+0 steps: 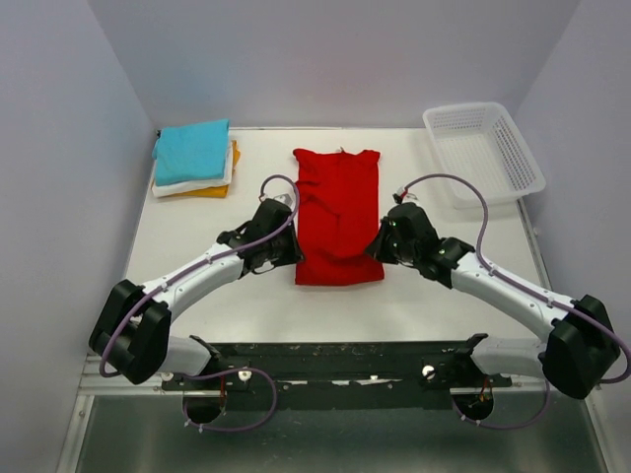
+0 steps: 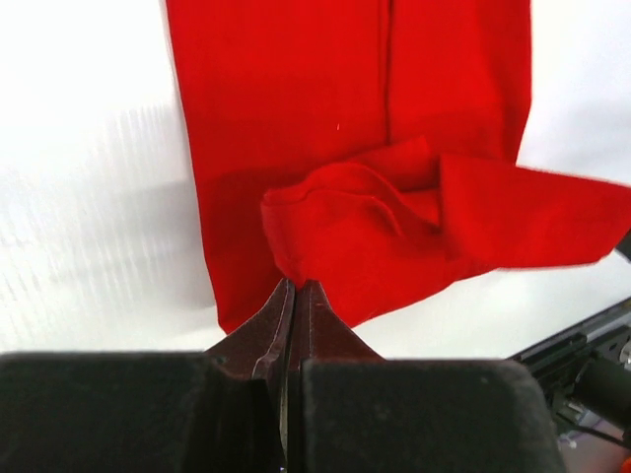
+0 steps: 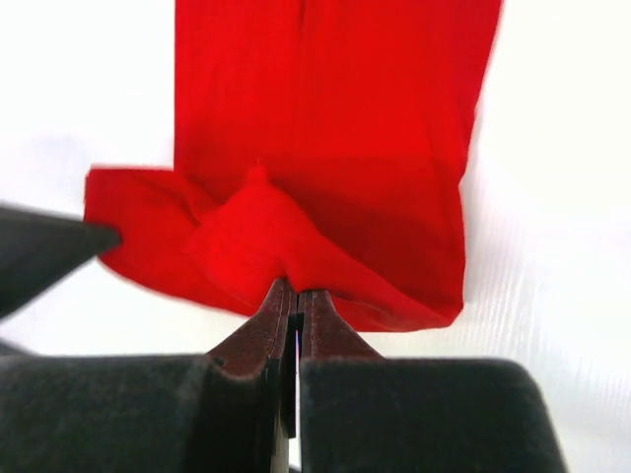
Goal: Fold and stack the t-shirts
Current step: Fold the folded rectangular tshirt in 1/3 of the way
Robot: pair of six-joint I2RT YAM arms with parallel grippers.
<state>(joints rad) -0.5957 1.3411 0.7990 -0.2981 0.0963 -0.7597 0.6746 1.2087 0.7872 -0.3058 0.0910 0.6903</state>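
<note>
Red shirt (image 1: 337, 197): left jaws and right jaws are each pressed together, pinching its bunched near hem.

From above, the wrists hide the tips of the left gripper (image 2: 296, 289) and right gripper (image 3: 296, 289), both wrist views crop the red shirt's far end, and the white shirt (image 1: 193, 185) and orange-yellow shirt (image 1: 215, 191) show only edges, probably folded, beneath the turquoise shirt (image 1: 192, 151).
</note>
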